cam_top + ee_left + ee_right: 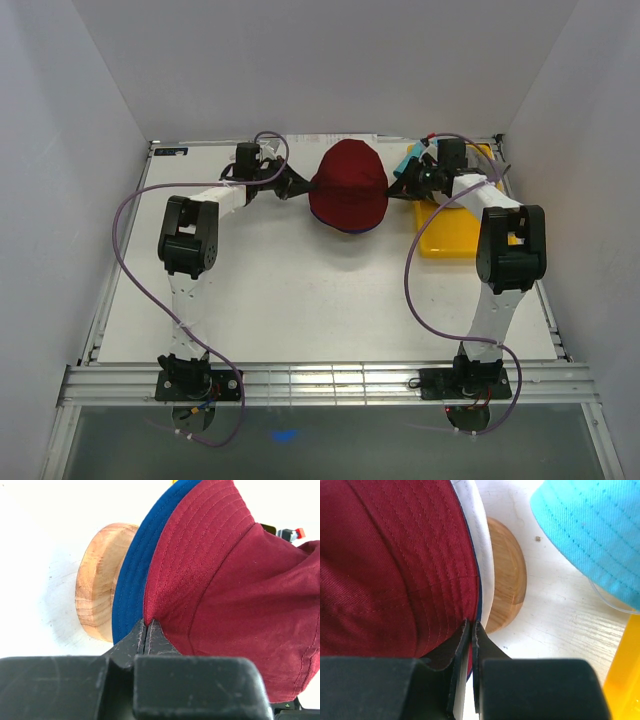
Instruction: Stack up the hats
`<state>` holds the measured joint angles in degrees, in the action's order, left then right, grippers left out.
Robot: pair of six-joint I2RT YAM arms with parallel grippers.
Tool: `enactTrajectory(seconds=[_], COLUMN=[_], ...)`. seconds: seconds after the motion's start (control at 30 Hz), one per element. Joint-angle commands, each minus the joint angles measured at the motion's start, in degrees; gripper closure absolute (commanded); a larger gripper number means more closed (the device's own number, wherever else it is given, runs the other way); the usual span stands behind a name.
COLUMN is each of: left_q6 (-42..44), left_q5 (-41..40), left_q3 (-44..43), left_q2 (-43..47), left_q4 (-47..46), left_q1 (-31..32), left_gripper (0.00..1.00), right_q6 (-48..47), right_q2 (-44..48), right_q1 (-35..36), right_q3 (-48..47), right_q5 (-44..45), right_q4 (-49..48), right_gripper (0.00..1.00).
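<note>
Blue hat (130,580) mostly under red hat (225,580); stand (97,580) partly covered.

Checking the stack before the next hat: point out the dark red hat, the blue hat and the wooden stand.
dark red hat (348,182): top external view, on its crown.
blue hat (131,585): left wrist view, on its brim.
wooden stand (97,580): left wrist view, on its round face.
</note>
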<state>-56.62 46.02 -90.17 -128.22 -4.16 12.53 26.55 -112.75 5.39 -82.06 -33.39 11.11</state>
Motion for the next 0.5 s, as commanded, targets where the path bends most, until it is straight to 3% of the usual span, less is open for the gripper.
enactTrajectory(seconds=[0.0,0.1,0.13,0.27,0.47], left_q6=[5.7,6.2,6.2,6.5,6.9], left_q5=[-10.3,-10.3,-10.2,-10.5,-11.2], left_q3=[-1.3,-3.5,-4.0,-5.5,-5.9], left_q2=[-0.2,0.8,1.1,1.9,3.2], left_q4=[10.5,12.3,13.1,14.7,15.6], left_q1=[-2.1,-2.2,-2.2,-2.2,-2.2], left_gripper=[0.98,0.82,0.72,0.52,0.44], right_q6=[-2.6,-2.6,-2.7,-2.7,-2.6], right_q2=[-0.3,-0.1,-0.1,0.3,1.7], right_q1=[-0.6,-0.6,-0.6,-0.6,-0.6], right_q3=[-2.5,-5.4,-6.1,-7.6,-7.7], right_q5=[5.0,4.7,4.6,4.6,4.5], right_q4=[4.6,6.3,7.1,8.1,8.5], right_gripper=[0.92,0.88,0.86,0.74,0.60])
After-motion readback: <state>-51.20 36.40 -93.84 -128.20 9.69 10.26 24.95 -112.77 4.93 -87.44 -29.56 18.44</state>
